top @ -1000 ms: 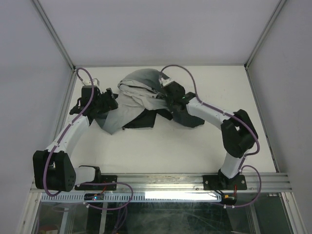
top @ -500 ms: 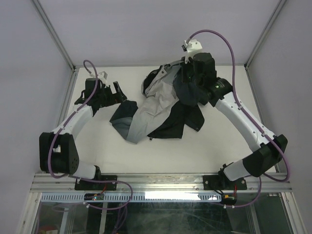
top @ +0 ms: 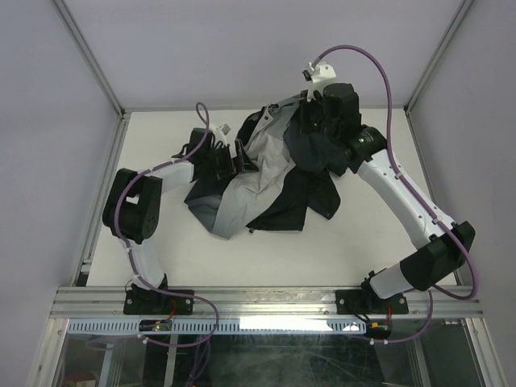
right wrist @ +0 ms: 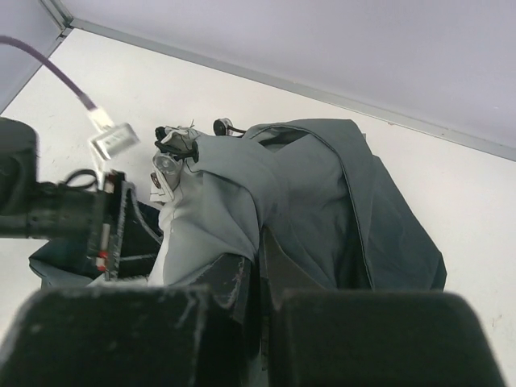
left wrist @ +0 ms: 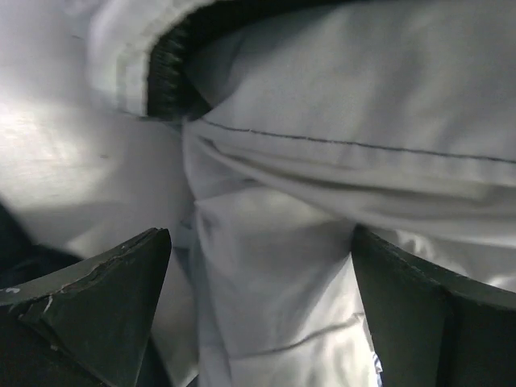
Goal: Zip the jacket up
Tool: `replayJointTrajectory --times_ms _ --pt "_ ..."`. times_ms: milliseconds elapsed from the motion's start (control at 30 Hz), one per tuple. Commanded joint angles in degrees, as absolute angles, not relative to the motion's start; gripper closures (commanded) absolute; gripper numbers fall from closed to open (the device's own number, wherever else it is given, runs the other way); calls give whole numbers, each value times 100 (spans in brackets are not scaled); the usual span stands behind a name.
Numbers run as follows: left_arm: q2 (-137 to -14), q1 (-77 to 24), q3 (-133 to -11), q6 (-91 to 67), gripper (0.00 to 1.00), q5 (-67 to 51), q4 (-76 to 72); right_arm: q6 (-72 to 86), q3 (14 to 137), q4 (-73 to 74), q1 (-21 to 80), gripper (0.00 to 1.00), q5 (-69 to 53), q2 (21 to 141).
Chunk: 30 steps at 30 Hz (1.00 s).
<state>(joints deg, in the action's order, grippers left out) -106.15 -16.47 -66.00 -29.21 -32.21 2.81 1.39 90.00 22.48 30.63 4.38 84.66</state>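
Hanging from the right gripper (top: 313,121), item 1: large soft fabric jacket (top: 266,181), light grey fading to dark teal-black. Its upper part is held lifted, and the lower part is spread on the flat white table (top: 339,242), towards the rear centre.

Item 2: right gripper, wrist view (right wrist: 258,282). The fingers are seen nearly together, with a fold of the jacket (right wrist: 306,185) pinched between them; grey and dark cloth drapes down from the pinch.

Item 3: left gripper (top: 239,153), low at the jacket's left edge. In its wrist view (left wrist: 258,242) the dark fingers (left wrist: 105,290) are set wide apart. Light grey jacket cloth (left wrist: 322,81) is bunched in the gap betw. them, incl. a stitched seam; contact with either pad can't be told. A dark ribbed edge (left wrist: 165,72) is seen beyond the fingers, upper left.
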Motion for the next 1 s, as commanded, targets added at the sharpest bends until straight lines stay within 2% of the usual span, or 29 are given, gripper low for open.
replayJointTrajectory --times_ms 0,33,100,167,200,300,400,500,600,700,833,900,967 --pt "-11033 -1860 -6829 -3565 4 -3606 -523 162 9299 1535 3078 100 306 8243" --pt "-11153 -1875 -6817 -3718 9 -3661 -689 132 9327 1525 3080 100 326 8262" --pt "-11311 -1910 -6780 -4005 24 -3737 -1041 51 9412 1529 3064 100 397 8312" --pt "-11373 -1912 -6764 -4209 50 -3725 -1304 -16 9543 1529 3010 100 468 8381" --pt "-11357 -1882 -6800 -4247 68 -3708 -1313 -33 9627 1545 2936 100 469 8421" --pt "-10832 -1506 -6780 -4288 99 -3592 -1251 -44 10041 1726 2673 100 368 8628" --pt "-9914 -706 -6641 -4235 100 -3430 -1056 -100 10467 1890 2437 100 344 8874" --pt "-9091 -200 -7258 -3423 100 -3061 253 -165 10776 1776 2282 100 267 9029" --pt "-8410 -118 -8213 -2408 100 -2360 1792 -219 11324 1767 2156 100 163 9302" --pt "-7719 -128 -8779 -1843 100 -1772 2603 -315 11709 1691 2086 100 180 9561" --pt "-7193 -270 -9079 -1513 100 -1913 3202 -465 11836 1499 1916 100 366 9836" --pt "-6960 -486 -8906 -1541 92 -2276 3265 -527 11847 1502 1798 100 543 9974" --pt "-6769 -888 -8563 -1664 80 -2459 3262 -542 11793 1503 1672 100 710 10105"
